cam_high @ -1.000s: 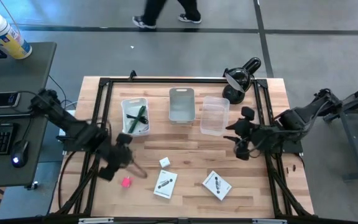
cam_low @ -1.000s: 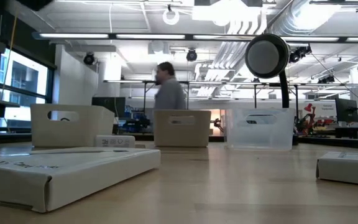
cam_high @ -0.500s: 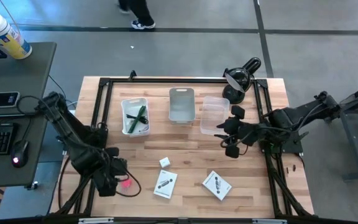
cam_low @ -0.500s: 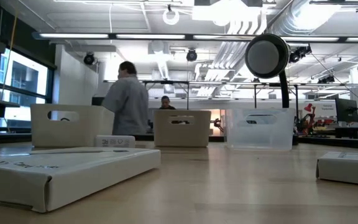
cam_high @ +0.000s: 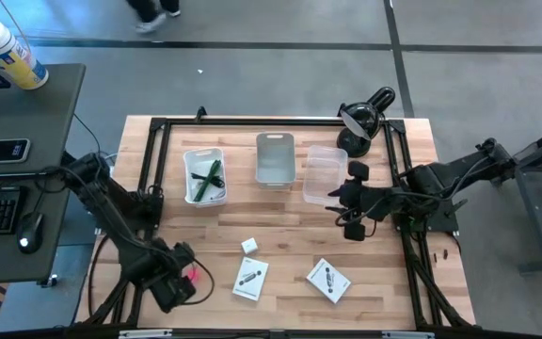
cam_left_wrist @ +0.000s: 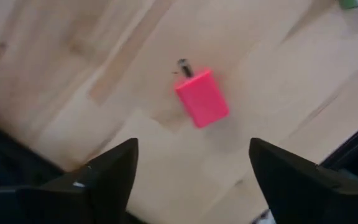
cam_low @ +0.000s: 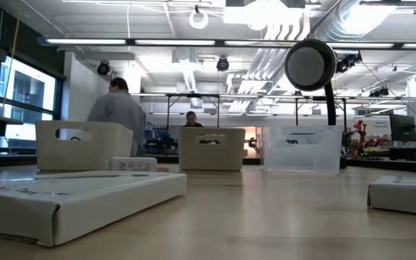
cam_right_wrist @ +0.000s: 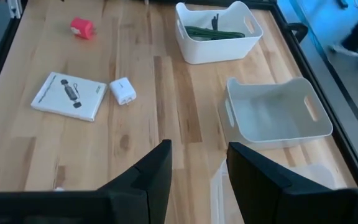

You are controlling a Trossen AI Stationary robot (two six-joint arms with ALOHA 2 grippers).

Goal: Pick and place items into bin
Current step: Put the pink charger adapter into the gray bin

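Pink and matt, the pink block [cam_left_wrist: 202,98] lies on the bare wood between my left gripper [cam_left_wrist: 191,171]'s two dark fingers [cam_left_wrist: 107,171], which stand wide apart and hold nothing. I judge the wide stance suits a descent over the block, a small boxy piece with a short dark stub at one end. In the overhead view the left gripper [cam_high: 172,282] sits near the table [cam_high: 280,217]'s front left corner, with the block [cam_high: 193,274] just beside it.

My right gripper [cam_right_wrist: 194,177] hangs over the table's right side beside the clear bin [cam_high: 325,175], fingers [cam_right_wrist: 148,174] moderately parted and empty; I judge it is waiting.

Outward from the block lie a white cube [cam_high: 249,245] with rounded edges and two flat white boxes with black print [cam_high: 250,279], the second [cam_high: 328,280] farther right. Three bins stand in a row at the back: a white bin [cam_high: 204,176] already holding a green pen [cam_high: 211,175] and a dark cable-like piece, an empty white bin [cam_high: 275,158], and the clear one. A black desk lamp [cam_high: 360,122] stands at the back right. The planks are pale, glossy and grained.
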